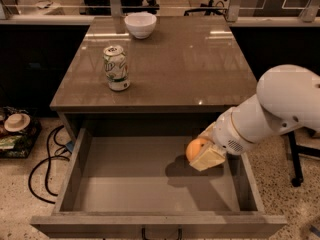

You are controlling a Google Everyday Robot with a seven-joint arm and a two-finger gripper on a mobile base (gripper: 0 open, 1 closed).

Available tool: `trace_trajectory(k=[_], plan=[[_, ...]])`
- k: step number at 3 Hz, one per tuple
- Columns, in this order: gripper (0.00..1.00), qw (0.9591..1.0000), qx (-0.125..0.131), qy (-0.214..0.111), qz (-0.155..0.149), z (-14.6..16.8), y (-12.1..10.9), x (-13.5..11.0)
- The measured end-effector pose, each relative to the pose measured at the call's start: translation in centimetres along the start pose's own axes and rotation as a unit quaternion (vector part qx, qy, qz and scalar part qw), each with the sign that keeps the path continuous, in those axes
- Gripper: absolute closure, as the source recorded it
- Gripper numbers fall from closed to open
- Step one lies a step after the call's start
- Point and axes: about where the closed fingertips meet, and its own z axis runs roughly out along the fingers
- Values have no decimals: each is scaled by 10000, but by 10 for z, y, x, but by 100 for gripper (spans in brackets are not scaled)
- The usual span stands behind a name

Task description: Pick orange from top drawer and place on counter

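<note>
We see our gripper (pixel 203 147) squeezing the orange (pixel 194 149) tight, inside the open drawer (pixel 127 181) on its right side, below the counter (pixel 190 69).

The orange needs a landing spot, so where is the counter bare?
The counter is bare across its whole right half and along the front edge, to the right of the soda can and the white bowl. Only its left and rear-left are occupied. The gripper, over the right side of the top drawer, holds the orange.
</note>
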Motion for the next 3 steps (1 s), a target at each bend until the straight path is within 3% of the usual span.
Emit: trace_trajectory(k=[3], plan=[[100,9972,176,650,324,-94,-26,-62]])
